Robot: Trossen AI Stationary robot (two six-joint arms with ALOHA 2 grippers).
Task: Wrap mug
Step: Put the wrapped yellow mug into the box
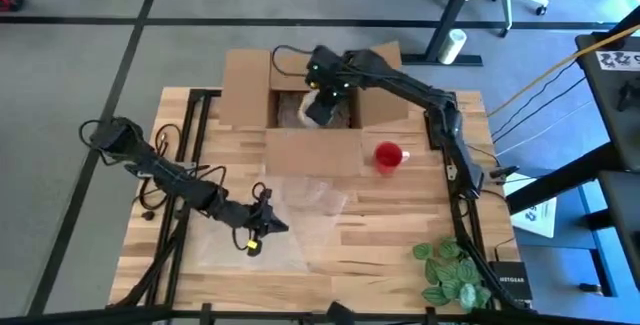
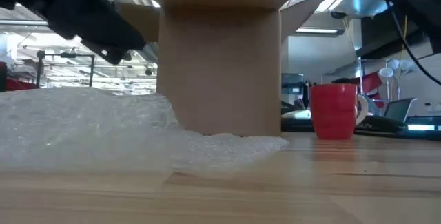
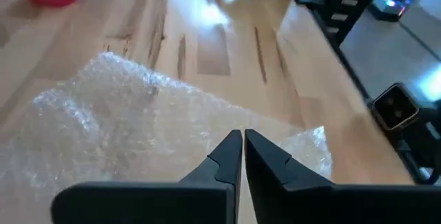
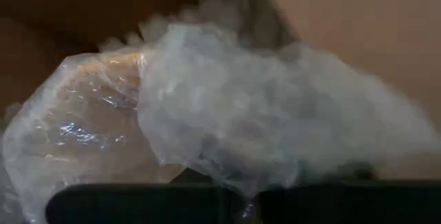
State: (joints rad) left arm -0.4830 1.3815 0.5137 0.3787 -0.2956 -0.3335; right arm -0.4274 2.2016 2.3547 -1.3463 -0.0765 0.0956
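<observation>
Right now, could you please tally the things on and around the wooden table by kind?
Red mug: 1
Open cardboard box: 1
Clear bubble wrap pieces: 2, a flat sheet on the table and a bundle inside the box
Green leafy plant: 1
Dark robot grippers: 2, left gripper and right gripper
Total: 7

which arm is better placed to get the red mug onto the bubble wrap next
Probably the right. Its gripper is inside the cardboard box, but the red mug stands on its side of the table. The left gripper, jaws shut, sits at the bubble wrap, farther away.
</observation>
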